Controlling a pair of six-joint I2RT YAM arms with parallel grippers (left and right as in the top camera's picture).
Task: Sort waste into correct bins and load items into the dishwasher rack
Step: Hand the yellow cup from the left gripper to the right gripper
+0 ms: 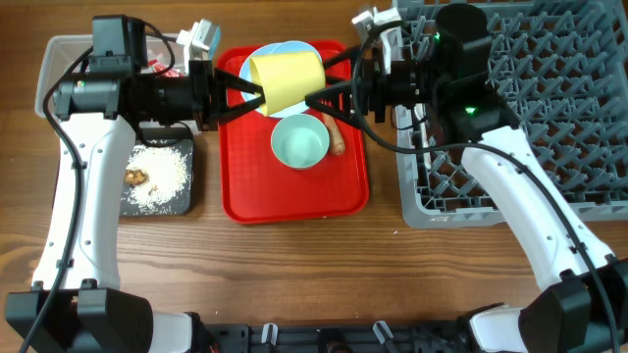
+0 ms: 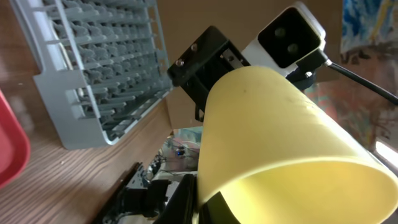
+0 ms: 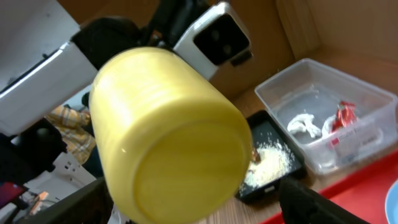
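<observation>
The yellow cup at the upper middle of the overhead view looks like smooth matt plastic, with a soft sheen on its base. Below it the red tray is glossy plastic. The table is wood with visible grain. At upper right the dishwasher rack is dull grey plastic. At left the black tray looks matt, its crumbs grainy. In the right wrist view the tub is cloudy clear plastic.

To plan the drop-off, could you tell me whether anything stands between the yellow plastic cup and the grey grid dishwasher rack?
The right gripper, its open fingers flanking the yellow plastic cup, and its arm lie between cup and grey grid dishwasher rack. A loose brown object shows there, on the tray.
</observation>
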